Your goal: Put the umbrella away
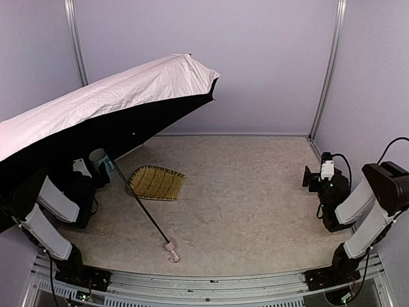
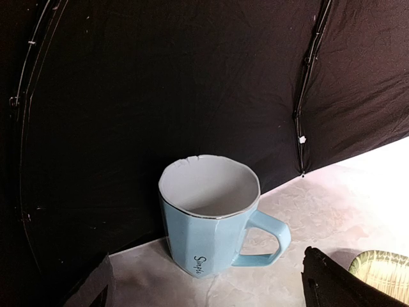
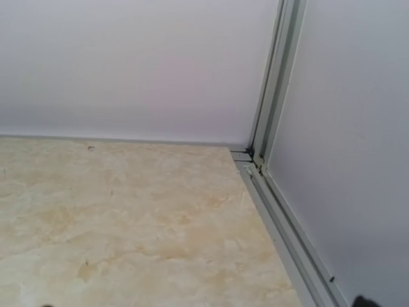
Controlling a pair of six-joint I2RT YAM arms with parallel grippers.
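The umbrella [image 1: 108, 96] stands open on its side over the left of the table, pale pink outside and black inside. Its thin black shaft [image 1: 140, 204] slants down to the small pink handle [image 1: 170, 249] near the front edge. My left gripper [image 2: 208, 268] sits under the canopy, open, with a blue mug in front of it. The black lining [image 2: 160, 83] and ribs fill the upper part of the left wrist view. My right gripper [image 1: 310, 177] hovers open at the right side, far from the umbrella, facing the back right corner.
A light blue mug [image 2: 211, 217] stands upright just ahead of my left fingers, also seen under the canopy edge [image 1: 100, 158]. A woven yellow bamboo tray [image 1: 157, 182] lies right of the shaft. Grey walls and a metal corner post [image 3: 275, 83] bound the table.
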